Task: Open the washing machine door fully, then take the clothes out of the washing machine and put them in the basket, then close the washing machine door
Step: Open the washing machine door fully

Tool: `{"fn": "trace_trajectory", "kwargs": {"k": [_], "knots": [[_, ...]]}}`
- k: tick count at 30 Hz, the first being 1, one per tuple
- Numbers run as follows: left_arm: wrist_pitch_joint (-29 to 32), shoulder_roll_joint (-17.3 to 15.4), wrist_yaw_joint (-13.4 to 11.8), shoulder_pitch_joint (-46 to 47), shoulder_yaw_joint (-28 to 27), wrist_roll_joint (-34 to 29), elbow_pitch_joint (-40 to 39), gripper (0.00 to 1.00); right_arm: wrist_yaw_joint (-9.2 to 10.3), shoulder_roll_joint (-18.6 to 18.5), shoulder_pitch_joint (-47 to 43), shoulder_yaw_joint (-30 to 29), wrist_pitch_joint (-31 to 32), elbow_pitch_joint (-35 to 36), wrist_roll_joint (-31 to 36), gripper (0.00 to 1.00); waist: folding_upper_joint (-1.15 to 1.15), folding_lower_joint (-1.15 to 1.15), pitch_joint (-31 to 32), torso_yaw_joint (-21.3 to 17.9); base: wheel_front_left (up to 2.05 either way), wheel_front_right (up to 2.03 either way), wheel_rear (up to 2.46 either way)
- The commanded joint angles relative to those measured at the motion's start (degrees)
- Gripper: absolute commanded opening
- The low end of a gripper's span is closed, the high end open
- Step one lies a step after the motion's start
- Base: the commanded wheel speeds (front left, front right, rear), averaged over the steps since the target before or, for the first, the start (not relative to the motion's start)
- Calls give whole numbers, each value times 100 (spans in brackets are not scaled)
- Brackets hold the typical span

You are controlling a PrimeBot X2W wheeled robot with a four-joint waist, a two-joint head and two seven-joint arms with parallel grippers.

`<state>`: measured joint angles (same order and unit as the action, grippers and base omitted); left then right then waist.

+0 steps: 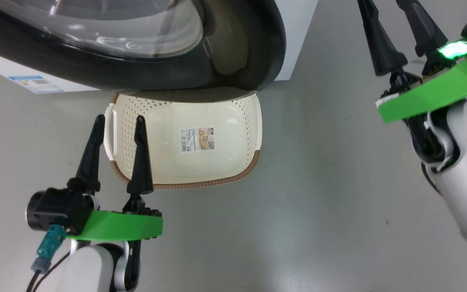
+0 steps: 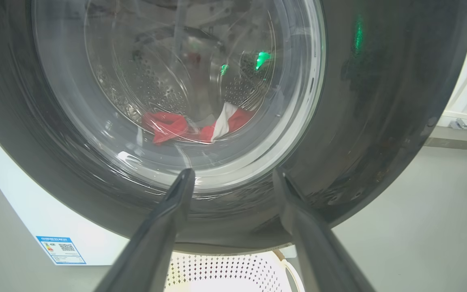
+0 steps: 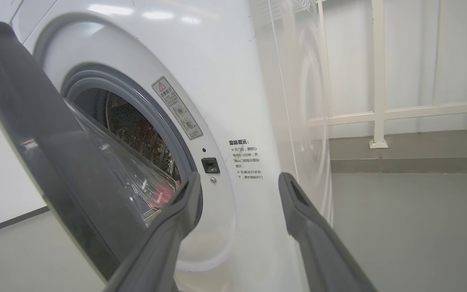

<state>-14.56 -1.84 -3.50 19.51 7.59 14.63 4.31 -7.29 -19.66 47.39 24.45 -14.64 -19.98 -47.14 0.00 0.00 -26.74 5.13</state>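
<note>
l tool (image 1: 120,118) & r tool (image 3: 239,176) spread, empty; half-shut door (image 1: 95,73) overhangs basket (image 1: 253,115).

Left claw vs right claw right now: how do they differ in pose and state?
Position: left claw hangs over the basket's left end; right claw sits right of the washing machine door. Facing: left claw looks at the door's outer glass; right claw looks into the gap behind the door. Shared: both open, empty.
</note>
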Motion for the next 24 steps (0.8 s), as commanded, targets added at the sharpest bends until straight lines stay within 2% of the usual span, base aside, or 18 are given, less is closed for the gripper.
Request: {"fn": "trace_trajectory", "kwargs": {"k": [1,2,4,10,15,24], "knots": [[-44,-104,25,-85,-196,16,-133,100,-20,190,-399,-173,-33,251,396,100,0,0,13,-10,0,0,0],[-44,-104,22,-80,-196,20,-138,100,-20,334,-667,-407,-34,431,875,100,0,0,20,-13,0,0,0],[-44,-104,17,-82,-189,19,-148,100,-20,418,-900,-585,-34,611,1331,100,0,0,26,-13,0,0,0],[-44,-104,0,-79,-232,-20,-241,100,-20,810,-1471,-1299,-35,1267,2262,100,0,0,-27,-32,0,0,0],[-44,-104,-5,-102,-219,-35,-285,100,-20,1064,-1914,-1641,-35,1643,2629,100,0,0,-60,-20,0,0,0],[-44,-104,-12,-96,-210,-52,-310,100,-20,1152,-2447,-1790,-35,1911,2864,100,0,0,-95,-10,0,0,0]]}}
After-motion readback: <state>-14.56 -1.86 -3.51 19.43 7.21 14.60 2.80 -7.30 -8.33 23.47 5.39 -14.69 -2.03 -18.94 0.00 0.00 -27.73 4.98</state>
